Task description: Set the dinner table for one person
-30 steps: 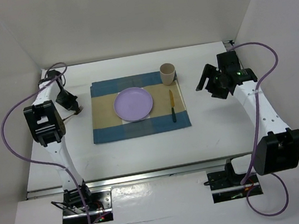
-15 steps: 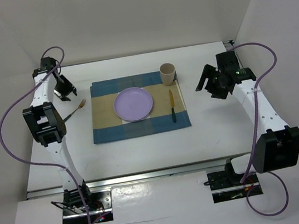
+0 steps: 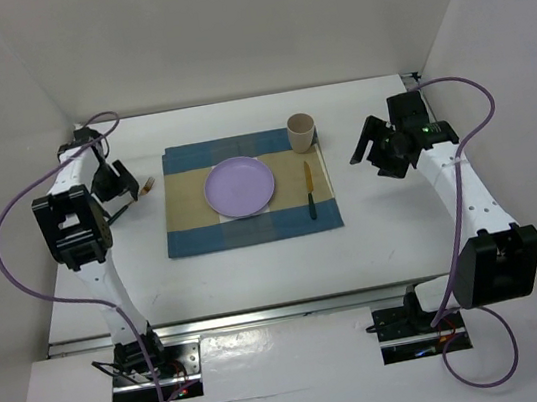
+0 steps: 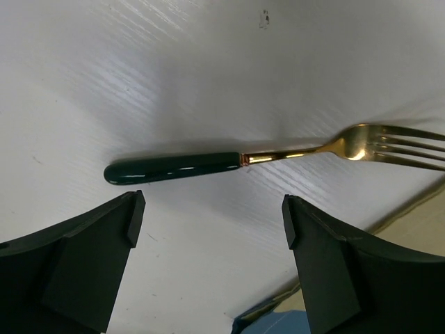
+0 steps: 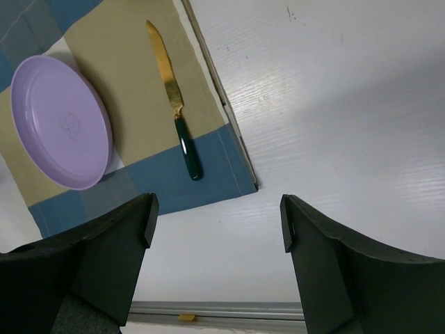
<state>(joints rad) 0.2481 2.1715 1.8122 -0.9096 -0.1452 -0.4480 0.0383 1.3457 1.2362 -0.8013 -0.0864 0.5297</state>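
Observation:
A fork [image 4: 243, 158] with a dark green handle and gold tines lies flat on the white dinner table [image 3: 258, 268], just left of the striped placemat [image 3: 247, 191]. My left gripper [image 3: 116, 183] hovers over its handle. The jaws of the left gripper [image 4: 211, 212] are wide open, with only bare table between them. On the placemat sit a lilac plate [image 3: 239, 186] and a gold knife [image 3: 310, 192] with a green handle. A tan cup [image 3: 301, 132] stands at its far right corner. My right gripper [image 3: 375, 153] hangs open and empty, right of the placemat.
In the right wrist view the knife [image 5: 177, 111], the plate [image 5: 61, 122] and the placemat [image 5: 125, 69] lie ahead of the right gripper [image 5: 217, 216]. A metal rail [image 3: 265, 313] bounds the near edge. White walls enclose the table on three sides.
My left gripper has gone from shut to wide open, and the fork lies loose on the table. The left wrist drew back toward the far edge, then returned over the handle. The right arm has stayed still.

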